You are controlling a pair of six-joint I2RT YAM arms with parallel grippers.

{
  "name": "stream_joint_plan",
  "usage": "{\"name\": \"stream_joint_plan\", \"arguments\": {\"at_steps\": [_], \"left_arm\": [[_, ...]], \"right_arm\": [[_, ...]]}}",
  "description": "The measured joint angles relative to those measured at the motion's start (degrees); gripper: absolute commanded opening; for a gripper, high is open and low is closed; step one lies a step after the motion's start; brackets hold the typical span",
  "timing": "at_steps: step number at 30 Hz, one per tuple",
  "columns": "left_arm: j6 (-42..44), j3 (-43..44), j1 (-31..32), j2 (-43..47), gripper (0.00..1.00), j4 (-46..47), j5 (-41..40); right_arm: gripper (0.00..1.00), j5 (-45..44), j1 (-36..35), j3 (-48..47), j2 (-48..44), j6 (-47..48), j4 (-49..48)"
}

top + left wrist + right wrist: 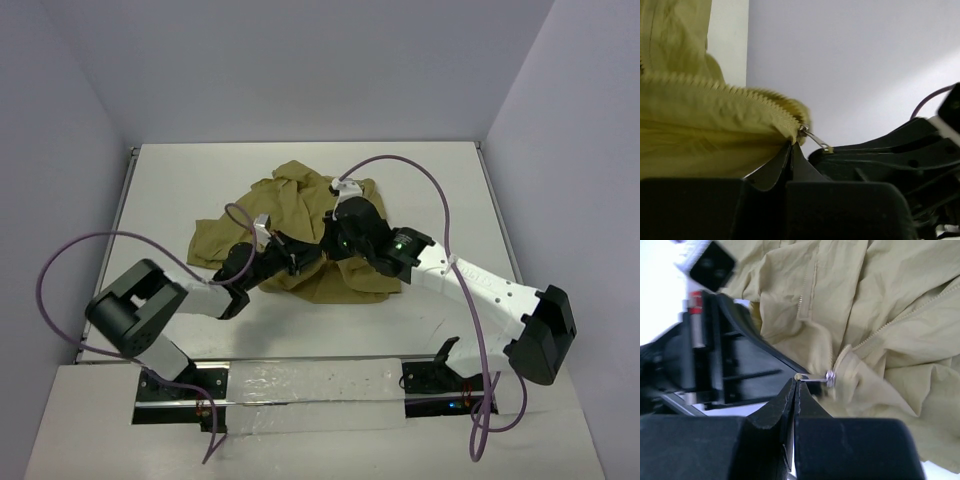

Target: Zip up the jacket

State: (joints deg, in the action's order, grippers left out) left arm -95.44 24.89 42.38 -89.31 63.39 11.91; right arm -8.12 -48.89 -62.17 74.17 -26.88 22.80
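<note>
The right gripper (pixel 796 386) is clamped on the zip pull (pixel 812 379). The left gripper (pixel 790 151) pinches the jacket (pixel 300 200) just under it. The jacket lies bunched mid-table (pixel 440 180), nearer the far edge. I'd say the zipping is barely begun, with most teeth left.

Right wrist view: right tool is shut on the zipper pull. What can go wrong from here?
1. The right tool pinches only the tip of the zipper pull, so it may slip out under load.
2. The jacket lies crumpled and its teeth curve, so the slider could jam on a fold.
3. The left tool grips cloth right beside the slider, so the tools might collide.
</note>
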Motion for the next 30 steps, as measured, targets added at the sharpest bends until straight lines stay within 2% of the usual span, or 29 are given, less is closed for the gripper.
{"name": "stream_joint_plan", "arguments": {"at_steps": [5, 12, 23, 30], "left_arm": [[-0.31, 0.78, -0.99, -7.66, 0.00, 6.84, 7.99], [1.60, 0.74, -1.11, -6.58, 0.00, 7.97, 9.82], [10.01, 1.42, -1.50, -0.87, 0.00, 1.37, 11.02], [14.84, 2.00, -1.46, 2.69, 0.00, -4.23, 13.75]], "right_arm": [[0.00, 0.50, 0.71, -1.55, 1.99, 2.01, 2.31], [0.00, 2.16, 2.74, -2.10, 3.02, 2.61, 3.48], [0.00, 5.54, 3.52, -4.04, 5.03, 2.69, 3.50], [0.00, 9.26, 6.60, -4.35, 8.06, 2.35, 3.25]]}}
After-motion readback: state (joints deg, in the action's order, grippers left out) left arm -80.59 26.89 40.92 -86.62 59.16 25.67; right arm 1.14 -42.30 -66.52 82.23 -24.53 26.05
